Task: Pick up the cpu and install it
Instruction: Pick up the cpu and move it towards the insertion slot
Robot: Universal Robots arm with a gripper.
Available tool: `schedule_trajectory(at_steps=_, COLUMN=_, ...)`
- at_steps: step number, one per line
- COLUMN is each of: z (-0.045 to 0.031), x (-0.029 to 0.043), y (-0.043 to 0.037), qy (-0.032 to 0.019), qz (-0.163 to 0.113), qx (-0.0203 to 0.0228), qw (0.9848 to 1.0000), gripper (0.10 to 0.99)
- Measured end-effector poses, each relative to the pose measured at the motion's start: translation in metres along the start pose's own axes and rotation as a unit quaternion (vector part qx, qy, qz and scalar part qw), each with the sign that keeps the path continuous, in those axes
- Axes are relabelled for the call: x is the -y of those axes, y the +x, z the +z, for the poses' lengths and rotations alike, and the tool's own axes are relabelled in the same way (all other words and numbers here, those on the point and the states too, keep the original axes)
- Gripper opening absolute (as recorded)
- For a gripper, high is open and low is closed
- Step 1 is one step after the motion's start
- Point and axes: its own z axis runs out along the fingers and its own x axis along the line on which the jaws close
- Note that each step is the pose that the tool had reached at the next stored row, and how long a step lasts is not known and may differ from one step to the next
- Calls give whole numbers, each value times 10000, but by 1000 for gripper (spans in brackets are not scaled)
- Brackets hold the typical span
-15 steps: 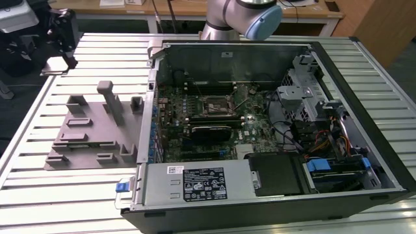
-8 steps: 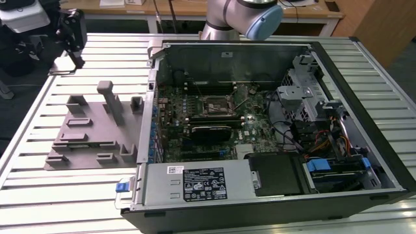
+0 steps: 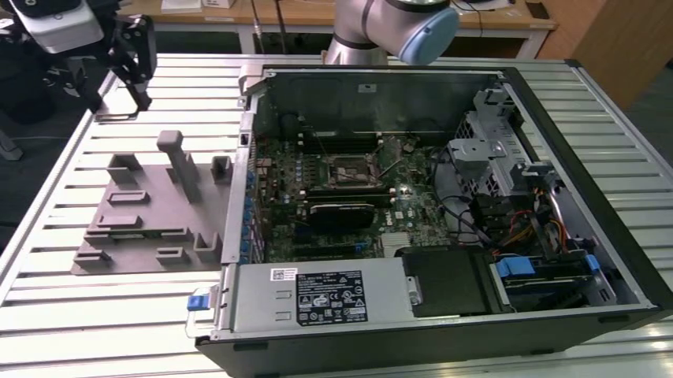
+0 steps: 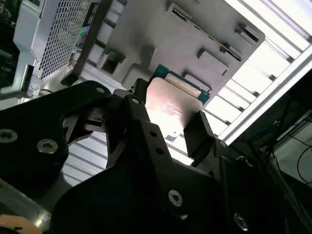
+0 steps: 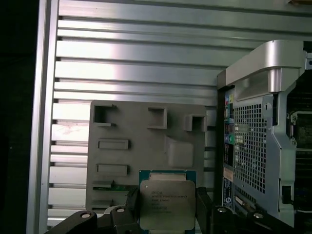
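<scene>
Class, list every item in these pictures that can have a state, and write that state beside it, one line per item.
cpu: clamped in the gripper, lifted off the tray.
gripper: shut on the cpu, held up above the table.
tray: lying flat on the table, beside the computer case.
computer case: lying on its side, side panel off, inside exposed.

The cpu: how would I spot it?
Start at the open computer case; beside it a grey tray lies on the slatted table. Near the tray, held by the black gripper, is the cpu: a flat square with a shiny metal top and blue-green rim.
</scene>
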Motion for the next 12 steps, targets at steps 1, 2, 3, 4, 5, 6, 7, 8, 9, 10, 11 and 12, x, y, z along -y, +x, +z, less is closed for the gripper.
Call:
schedule_trajectory(at_steps=1, z=1, x=1, y=-22, qy=0, qz=0, qx=0, qw=10000, gripper=545)
schedule_trajectory(at_steps=2, z=2, x=1, y=-43, qy=0, qz=-1, qx=0, qw=10000, gripper=545)
schedule_trajectory(at_steps=3, z=3, x=1, y=-65, qy=0, qz=0, qx=0, qw=10000, gripper=545)
schedule_trajectory(at_steps=4, z=4, x=2, y=-87, qy=0, qz=0, qx=0, qw=10000, gripper=545)
schedule_trajectory(at_steps=5, z=6, x=2, y=-110, qy=0, qz=0, qx=0, qw=10000, gripper=545)
schedule_trajectory(at_steps=6, z=6, x=3, y=-134, qy=0, qz=0, qx=0, qw=10000, gripper=545)
schedule_trajectory(at_steps=7, z=8, x=4, y=-160, qy=0, qz=0, qx=0, qw=10000, gripper=545)
schedule_trajectory(at_steps=8, z=8, x=5, y=-187, qy=0, qz=0, qx=0, qw=10000, gripper=545)
schedule_trajectory(at_steps=9, z=10, x=5, y=-217, qy=0, qz=0, qx=0, qw=10000, gripper=545)
schedule_trajectory(at_steps=10, z=12, x=6, y=-246, qy=0, qz=0, qx=0, qw=10000, gripper=545)
schedule_trajectory(at_steps=11, z=13, x=7, y=-275, qy=0, qz=0, qx=0, qw=10000, gripper=545)
schedule_trajectory(at_steps=12, z=14, x=8, y=-304, qy=0, qz=0, qx=0, qw=10000, gripper=545)
